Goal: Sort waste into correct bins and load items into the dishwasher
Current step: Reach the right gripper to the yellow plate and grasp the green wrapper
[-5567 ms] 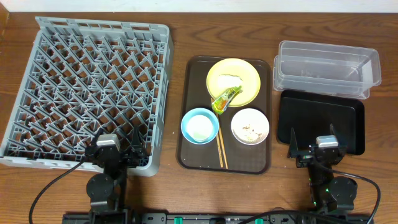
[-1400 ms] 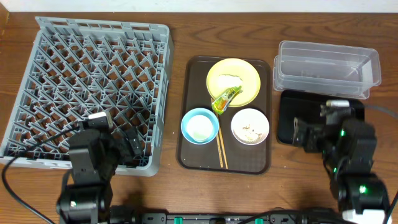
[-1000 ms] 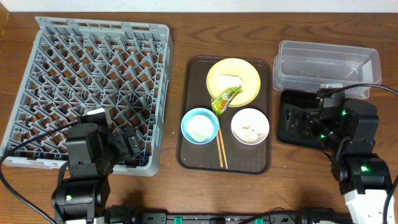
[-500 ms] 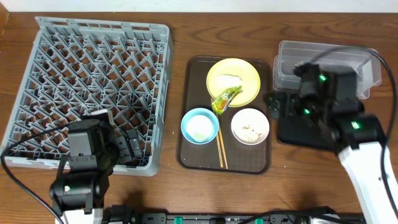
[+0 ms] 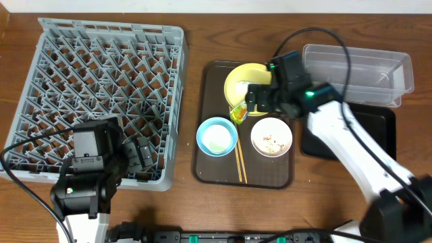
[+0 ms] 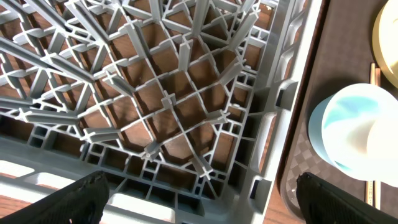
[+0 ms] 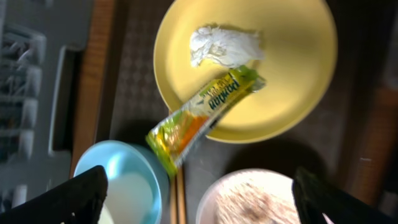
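Wooden tabletop [image 5: 202, 27], seen from overhead, with both wrist views. At left, the grey dish rack [image 5: 94, 88] has nothing in its peg grid. At centre, a brown serving tray [image 5: 210, 88] bears the yellow plate [image 5: 236, 82] at its upper end, the light blue bowl [image 5: 217, 136] at lower left, the small white bowl [image 5: 271, 137] at lower right and the chopsticks [image 5: 240, 163] lying lengthwise between the two bowls. At upper right stands the clear tub [image 5: 364, 71], with the black tray [image 5: 381, 129] just below it.

The green-yellow wrapper [image 7: 205, 115] lies slantwise. Its upper end rests on the plate beside a crumpled white tissue, and its lower end crosses the rim and reaches the edge of the blue bowl. Speckled crumbs [image 7: 249, 200] cover the bottom of the white bowl.

The right gripper [image 5: 258, 96] hangs over the lower part of the plate, above the wrapper. Its fingers [image 7: 78, 199] are spread wide and hold nothing. The left gripper [image 5: 140, 155] sits over the lower right corner of the rack. Its fingers [image 6: 78, 200] are likewise set wide apart and empty, and the blue bowl shows at the right edge of the left wrist view.
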Motion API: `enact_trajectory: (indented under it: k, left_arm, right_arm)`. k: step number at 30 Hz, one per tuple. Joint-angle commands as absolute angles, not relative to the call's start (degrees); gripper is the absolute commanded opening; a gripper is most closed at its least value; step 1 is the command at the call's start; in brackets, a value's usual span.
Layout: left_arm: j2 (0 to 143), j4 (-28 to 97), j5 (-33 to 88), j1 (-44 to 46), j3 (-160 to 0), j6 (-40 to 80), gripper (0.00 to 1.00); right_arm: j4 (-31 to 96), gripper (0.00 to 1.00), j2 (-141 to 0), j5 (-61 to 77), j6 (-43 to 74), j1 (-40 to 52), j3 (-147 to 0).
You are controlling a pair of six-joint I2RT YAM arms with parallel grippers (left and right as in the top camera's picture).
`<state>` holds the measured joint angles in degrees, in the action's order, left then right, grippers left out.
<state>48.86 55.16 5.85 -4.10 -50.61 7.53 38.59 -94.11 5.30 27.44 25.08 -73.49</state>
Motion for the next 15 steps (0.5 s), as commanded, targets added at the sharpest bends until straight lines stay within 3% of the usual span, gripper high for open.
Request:
enact_trajectory:
  k: [1,15]
  left_arm:
    - [48.88,55.33,5.76,-4.38,-52.16,7.79,0.98]
    - [48.93,55.33,5.78,-4.38,-52.10,7.79,0.98]
  right_arm:
    - [36.58,0.91,-98.08,0.51,35.40,27.11,-74.59]
    - [28.45,0.82,-110.02,-2.63,42.83,29.32,-74.56]
